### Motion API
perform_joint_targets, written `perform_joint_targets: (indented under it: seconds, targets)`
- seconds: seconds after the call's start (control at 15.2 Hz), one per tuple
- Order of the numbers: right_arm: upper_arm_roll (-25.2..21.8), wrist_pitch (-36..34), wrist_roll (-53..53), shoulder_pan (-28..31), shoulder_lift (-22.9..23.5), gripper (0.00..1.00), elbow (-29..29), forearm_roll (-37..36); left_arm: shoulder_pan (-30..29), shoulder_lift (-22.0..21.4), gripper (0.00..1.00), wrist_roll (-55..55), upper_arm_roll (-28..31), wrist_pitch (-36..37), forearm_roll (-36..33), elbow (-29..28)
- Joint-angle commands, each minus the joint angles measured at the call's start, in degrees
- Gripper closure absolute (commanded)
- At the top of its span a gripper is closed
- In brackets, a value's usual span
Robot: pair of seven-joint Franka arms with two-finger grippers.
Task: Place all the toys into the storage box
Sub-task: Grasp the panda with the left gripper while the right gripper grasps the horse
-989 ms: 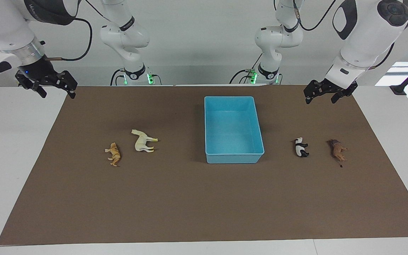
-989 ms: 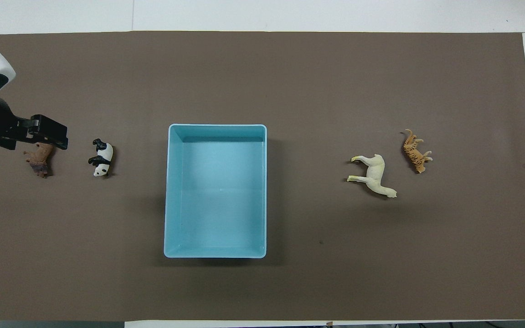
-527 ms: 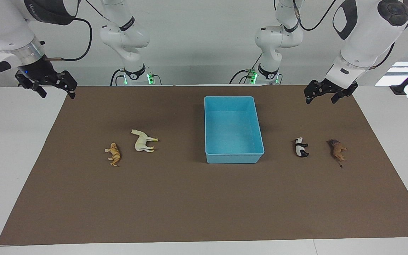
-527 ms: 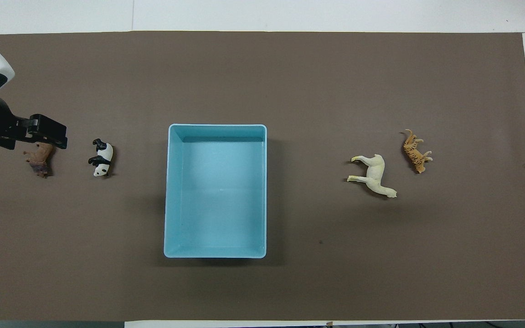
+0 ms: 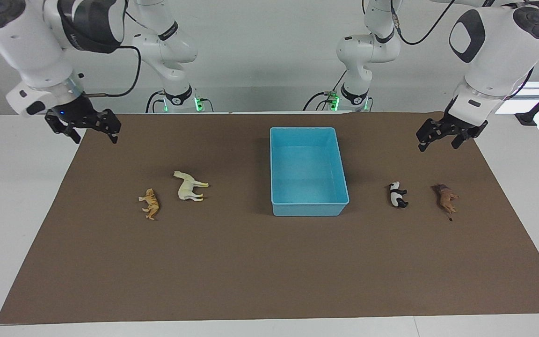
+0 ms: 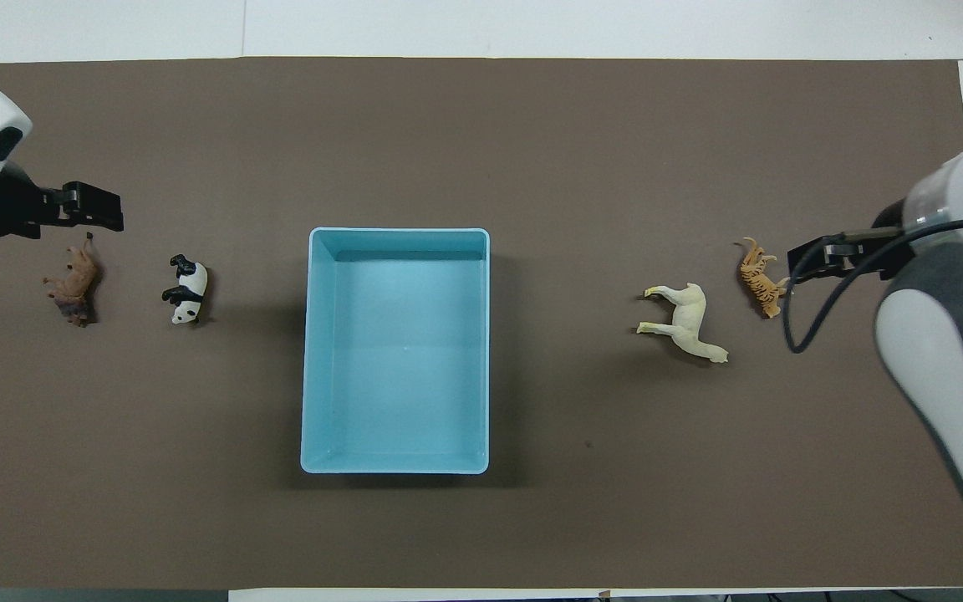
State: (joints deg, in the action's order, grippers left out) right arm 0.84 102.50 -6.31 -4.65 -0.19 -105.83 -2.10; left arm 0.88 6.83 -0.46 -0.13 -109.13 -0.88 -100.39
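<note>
- Both tools hang in the air with fingers spread and nothing between them: the left tool point(image 5: 452, 135) is over the brown mat toward the left arm's end of the worktop, the right tool point(image 5: 84, 127) over the mat at the right arm's end.
- None of the toys is in the storage box point(image 5: 308, 136) yet; it sits empty near the middle of the mat point(image 5: 251, 262), so the step in hand looks like the first reach.
- For a clean pick, I judge each tool should come straight down over its nearest toy and close across the body, not the thin legs, since every figurine lies on its side.
- The lion point(image 5: 446, 199) and panda point(image 5: 397, 195) lie near each other at the left arm's end, the panda closer to the box; the tiger point(image 5: 150, 203) and horse point(image 5: 189, 186) lie at the right arm's end, the horse closer to the box.
- The horse and tiger are close together; fingers spread wide could nudge the neighbour.
- Count: four toys, one of each animal; one box; two tools.
</note>
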Motion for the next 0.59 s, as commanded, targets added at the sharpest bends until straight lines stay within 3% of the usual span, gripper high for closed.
perform_joint_targets:
  seconds: [0.0, 0.26, 0.53]
  targets:
    - [-0.05, 9.18, -7.64, -4.73, -1.57, 0.0, -9.38, -0.63, -1.83, -0.33, 0.0, 6.59, -0.48, -8.01, -0.27, -8.67]
    - [-0.05, 20.53, -10.22, -7.3, -1.39, 0.0, -18.96, -0.71, -0.88, 0.29, 0.0, 8.72, -0.48, -15.65, -0.27, -17.54]
    - [-0.05, 26.87, -7.15, -6.61, -1.04, 0.0, -23.45, -0.71, -0.96, 0.99, 0.0, 8.46, -0.48, -24.52, -0.27, -23.52]
